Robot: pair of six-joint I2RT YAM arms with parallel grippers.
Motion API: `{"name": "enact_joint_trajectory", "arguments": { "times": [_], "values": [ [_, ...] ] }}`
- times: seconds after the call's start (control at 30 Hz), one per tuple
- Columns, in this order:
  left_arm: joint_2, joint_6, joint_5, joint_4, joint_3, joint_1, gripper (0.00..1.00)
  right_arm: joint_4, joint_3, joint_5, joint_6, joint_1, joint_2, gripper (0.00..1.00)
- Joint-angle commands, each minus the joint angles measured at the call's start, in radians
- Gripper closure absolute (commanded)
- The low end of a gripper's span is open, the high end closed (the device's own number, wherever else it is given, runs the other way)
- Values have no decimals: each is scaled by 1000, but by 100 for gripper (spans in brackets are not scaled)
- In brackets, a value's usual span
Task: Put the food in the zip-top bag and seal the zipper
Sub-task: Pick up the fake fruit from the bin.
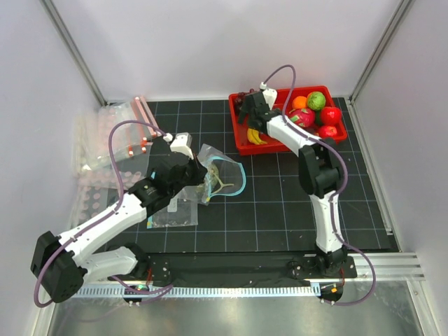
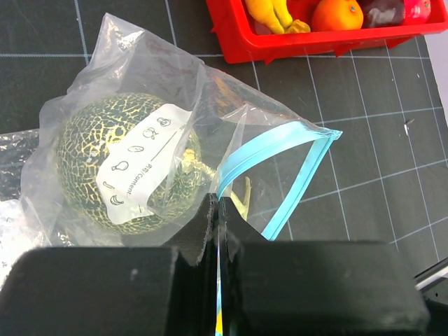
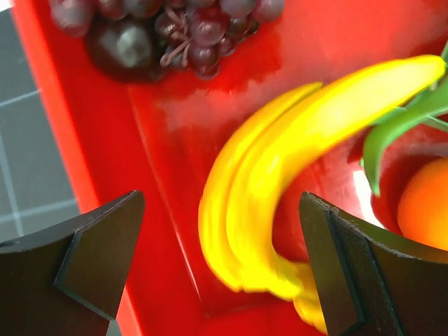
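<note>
The zip-top bag [image 2: 210, 91] lies on the dark mat with the green netted melon [image 2: 126, 161] inside it. Its teal-blue zipper [image 2: 301, 175] gapes open toward the red tray. My left gripper [image 2: 218, 204] is shut on the bag's mouth edge, pinching the strip; from above it [image 1: 198, 175] sits at the bag's [image 1: 220, 175] left side. My right gripper [image 3: 220, 203] hangs open over the red tray [image 3: 161, 175], its fingers either side of the yellow banana [image 3: 280, 175] without touching it. From above it [image 1: 250, 113] is just behind the banana [image 1: 256, 136]. A small red round fruit [image 1: 330, 115] lies further right.
The red tray [image 1: 241, 147] also holds dark grapes [image 3: 182, 28], an orange [image 3: 427, 203], a pink dragon fruit [image 1: 302, 117] and a green round fruit [image 1: 316, 100]. Clear bags with pink-red strips [image 1: 115, 140] are piled at the left. Another flat clear bag [image 1: 171, 213] lies under my left arm.
</note>
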Motion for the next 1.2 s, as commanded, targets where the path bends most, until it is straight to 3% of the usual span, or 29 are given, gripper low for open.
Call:
{"name": "enact_joint_trajectory", "arguments": {
  "times": [0.0, 0.13, 0.23, 0.4, 0.43, 0.47, 0.57, 0.77, 0.87, 1.17],
  "values": [
    [-15, 1, 5, 16, 31, 1, 100, -134, 185, 81, 57, -8, 61, 0],
    [-29, 2, 3, 8, 33, -1, 100, -306, 365, 82, 90, -21, 170, 0],
    [-37, 2, 5, 3, 33, -1, 100, -391, 471, 2, 114, -41, 253, 2],
    [-43, 2, -4, 0, 33, -1, 100, -357, 438, -48, 120, -49, 245, 33],
    [-41, 4, -4, -1, 33, -1, 100, -350, 431, -66, 114, -52, 242, 42],
    [-40, 4, -3, -4, 34, -1, 100, -343, 428, -80, 108, -55, 239, 60],
    [-34, 4, 0, -4, 36, -1, 100, -305, 395, -121, 92, -64, 195, 84],
    [-27, 7, -6, -9, 41, -1, 100, -224, 273, -143, 32, -70, -12, 91],
    [-15, 8, -1, -12, 50, 1, 100, -210, 221, -226, 9, -70, -128, 94],
    [63, -4, 32, -78, 111, -2, 100, -72, -198, -583, 14, -67, -463, 99]
  ]
}}
